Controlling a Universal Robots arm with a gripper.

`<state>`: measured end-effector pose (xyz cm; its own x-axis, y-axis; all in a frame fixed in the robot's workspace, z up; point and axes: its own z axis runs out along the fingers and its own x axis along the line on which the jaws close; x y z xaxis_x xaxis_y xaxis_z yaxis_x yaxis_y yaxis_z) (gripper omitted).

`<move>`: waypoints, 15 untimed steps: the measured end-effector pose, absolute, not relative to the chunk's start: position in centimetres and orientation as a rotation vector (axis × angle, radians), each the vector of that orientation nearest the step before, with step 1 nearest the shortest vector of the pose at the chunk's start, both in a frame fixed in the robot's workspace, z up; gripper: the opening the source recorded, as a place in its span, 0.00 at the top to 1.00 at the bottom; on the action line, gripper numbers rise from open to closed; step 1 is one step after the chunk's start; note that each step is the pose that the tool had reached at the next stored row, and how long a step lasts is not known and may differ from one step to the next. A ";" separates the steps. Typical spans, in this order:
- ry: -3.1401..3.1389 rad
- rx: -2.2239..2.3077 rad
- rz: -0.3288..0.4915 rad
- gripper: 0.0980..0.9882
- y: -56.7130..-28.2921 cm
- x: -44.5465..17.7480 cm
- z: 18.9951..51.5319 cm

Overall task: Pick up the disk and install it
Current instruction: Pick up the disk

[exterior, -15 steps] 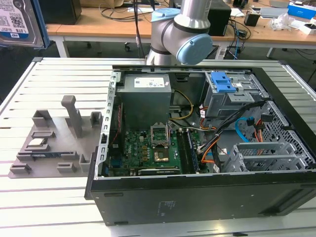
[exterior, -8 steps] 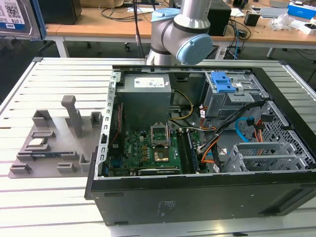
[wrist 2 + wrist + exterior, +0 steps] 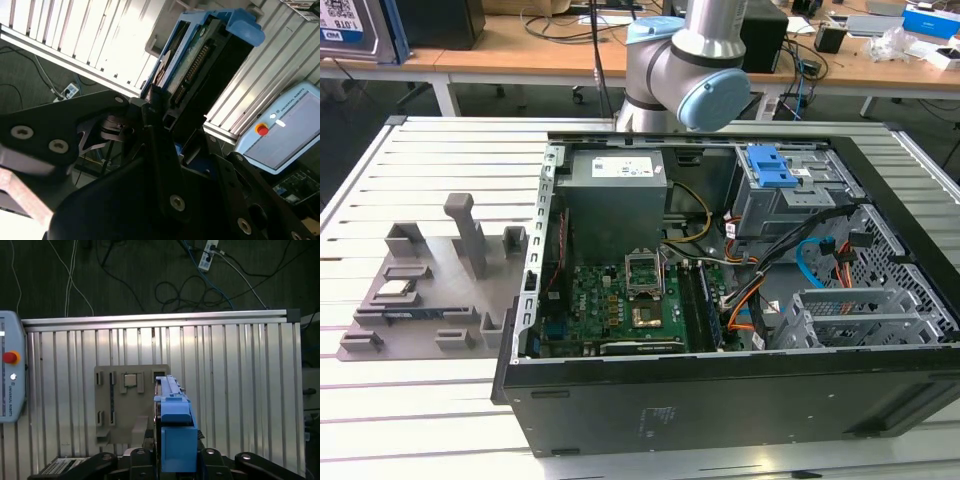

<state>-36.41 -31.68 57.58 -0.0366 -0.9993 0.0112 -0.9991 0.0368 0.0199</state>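
1. My black fingers are clamped on the disk, a flat slab edged in bright blue plastic and held above the ribbed aluminium worktop.
2. I see a grey moulded fixture plate lying below it.
3. The open metal computer case sits on the exterior view's right.

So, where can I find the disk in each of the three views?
Second wrist view: disk held in the claw, before the slatted table.
First wrist view: disk edge-on, grey fixture beyond it.
Exterior view: same slatted table and grey fixture, shared landmarks.
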 end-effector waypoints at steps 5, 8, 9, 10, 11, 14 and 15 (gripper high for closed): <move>-2.246 2.165 -0.010 0.70 -31.7 -36.4 58.4; -2.257 2.175 -0.034 0.70 -31.7 -36.4 58.5; -2.261 2.180 -0.046 0.70 -31.7 -36.4 58.5; -2.262 2.181 -0.047 0.70 -31.7 -36.4 58.5; -2.262 2.181 -0.048 0.70 -31.7 -36.4 58.5; -2.263 2.182 -0.049 0.70 -31.7 -36.4 58.5; -2.263 2.182 -0.050 0.70 -31.7 -36.4 58.5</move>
<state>-36.40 -31.69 58.47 -0.0366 -0.9991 -0.0234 -0.9991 0.0361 0.0212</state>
